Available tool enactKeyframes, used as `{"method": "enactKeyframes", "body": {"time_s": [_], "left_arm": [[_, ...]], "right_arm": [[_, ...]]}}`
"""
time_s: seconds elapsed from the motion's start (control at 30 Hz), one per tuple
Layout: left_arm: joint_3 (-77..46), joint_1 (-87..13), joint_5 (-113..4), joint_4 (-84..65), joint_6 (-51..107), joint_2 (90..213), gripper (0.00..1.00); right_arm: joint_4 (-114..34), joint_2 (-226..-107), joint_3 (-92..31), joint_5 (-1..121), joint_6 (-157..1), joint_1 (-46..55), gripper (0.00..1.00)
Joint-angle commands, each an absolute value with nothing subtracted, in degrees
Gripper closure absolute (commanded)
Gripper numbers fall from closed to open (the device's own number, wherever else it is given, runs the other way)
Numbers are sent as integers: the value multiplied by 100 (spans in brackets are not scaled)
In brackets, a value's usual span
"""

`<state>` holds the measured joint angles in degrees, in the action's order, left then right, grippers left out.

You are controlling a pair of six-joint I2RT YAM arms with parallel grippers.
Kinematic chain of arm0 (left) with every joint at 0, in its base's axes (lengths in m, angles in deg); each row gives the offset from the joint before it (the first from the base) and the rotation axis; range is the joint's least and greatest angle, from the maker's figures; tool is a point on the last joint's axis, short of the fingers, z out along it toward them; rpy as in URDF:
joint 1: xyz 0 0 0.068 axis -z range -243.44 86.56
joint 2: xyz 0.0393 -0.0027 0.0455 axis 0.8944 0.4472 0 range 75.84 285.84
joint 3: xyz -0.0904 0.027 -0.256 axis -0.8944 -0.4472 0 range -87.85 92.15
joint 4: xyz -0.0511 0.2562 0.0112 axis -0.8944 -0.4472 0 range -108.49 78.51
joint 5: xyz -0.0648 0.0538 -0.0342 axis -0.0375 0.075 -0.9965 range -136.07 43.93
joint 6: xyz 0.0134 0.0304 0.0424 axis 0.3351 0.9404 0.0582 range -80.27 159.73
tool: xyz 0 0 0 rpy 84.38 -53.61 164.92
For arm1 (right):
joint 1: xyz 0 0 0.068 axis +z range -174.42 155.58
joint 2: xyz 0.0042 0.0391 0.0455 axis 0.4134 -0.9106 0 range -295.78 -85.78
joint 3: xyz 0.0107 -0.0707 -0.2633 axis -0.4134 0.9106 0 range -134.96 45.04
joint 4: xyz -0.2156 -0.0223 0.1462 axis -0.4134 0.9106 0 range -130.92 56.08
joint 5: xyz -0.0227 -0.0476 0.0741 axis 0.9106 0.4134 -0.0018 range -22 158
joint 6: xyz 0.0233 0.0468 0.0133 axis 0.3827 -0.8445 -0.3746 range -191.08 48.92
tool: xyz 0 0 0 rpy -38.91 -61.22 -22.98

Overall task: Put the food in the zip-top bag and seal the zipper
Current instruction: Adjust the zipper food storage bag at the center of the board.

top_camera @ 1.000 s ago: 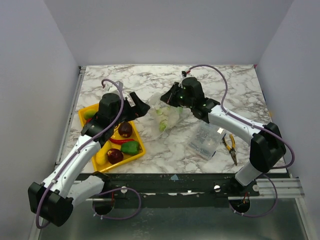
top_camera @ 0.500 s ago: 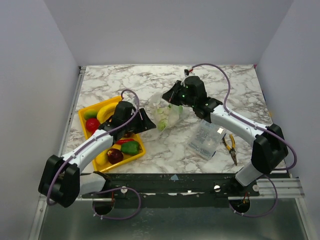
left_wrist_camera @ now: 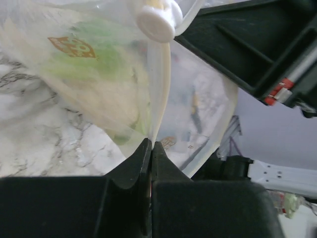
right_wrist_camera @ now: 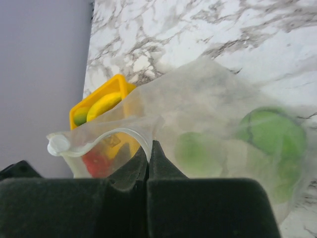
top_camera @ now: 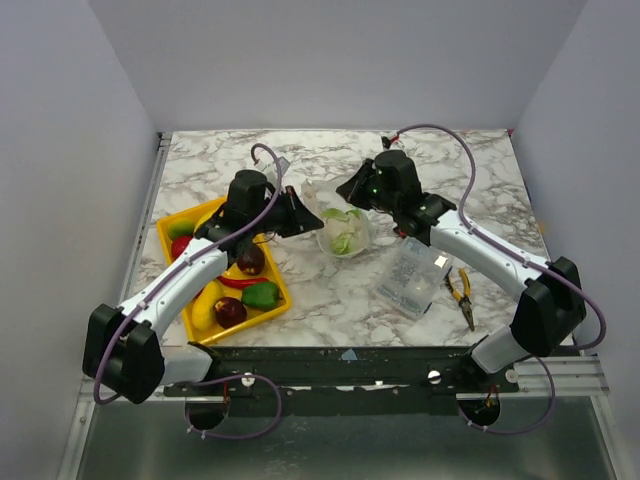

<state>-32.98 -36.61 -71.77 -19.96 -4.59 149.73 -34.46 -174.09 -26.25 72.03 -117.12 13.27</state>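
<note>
The clear zip-top bag (top_camera: 344, 233) stands on the marble between my two grippers with green and whitish food inside. Its mouth is stretched between them. My left gripper (top_camera: 303, 214) is shut on the pale zipper strip (left_wrist_camera: 159, 79) at the bag's left edge. Against the far right edge, my right gripper (top_camera: 352, 192) is shut on the zipper strip (right_wrist_camera: 130, 135) too. Through the bag wall the right wrist view shows the green food. More food lies in the yellow tray (top_camera: 273, 306): dark red fruits (top_camera: 250, 259), a green pepper (top_camera: 261, 294), a red chili (top_camera: 236, 282).
A clear plastic box (top_camera: 413, 278) lies right of the bag, and yellow-handled pliers (top_camera: 460, 289) lie beyond it near the right arm. The yellow tray sits by the table's left edge, under the left arm. White walls close in the table on three sides.
My left gripper swung from over the tray to the bag's left edge and shut on the zipper strip. The bag now stands more upright, pulled wider between both grippers.
</note>
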Motion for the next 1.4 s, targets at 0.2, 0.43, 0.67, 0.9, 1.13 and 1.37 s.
{"method": "enactKeyframes", "body": {"time_s": [0.2,0.43,0.67,0.9,1.13,1.37], "left_arm": [[-2509,-3605,-7984,-1921,-1870,13936,100],[-3058,-3716,-7641,-2459,-1581,14463,100],[-2785,-3721,-8087,-2444,-1520,14841,100],[-2419,-3749,-7912,-2754,-1290,14612,100],[-3324,-3923,-8130,-2182,-1887,14812,100],[-4138,-3578,-8088,-744,-3102,14832,100]], "right_arm": [[-2028,-16896,-3667,8726,-10898,1303,99],[-2603,-16862,-2911,9042,-10928,1300,99],[-2012,-17819,-3794,8874,-10590,1310,99],[-2262,-17108,-3743,8767,-10832,1308,99],[-959,-17301,-4721,8854,-11077,1306,99],[-1023,-18922,-5650,8890,-10358,1233,100]]}}
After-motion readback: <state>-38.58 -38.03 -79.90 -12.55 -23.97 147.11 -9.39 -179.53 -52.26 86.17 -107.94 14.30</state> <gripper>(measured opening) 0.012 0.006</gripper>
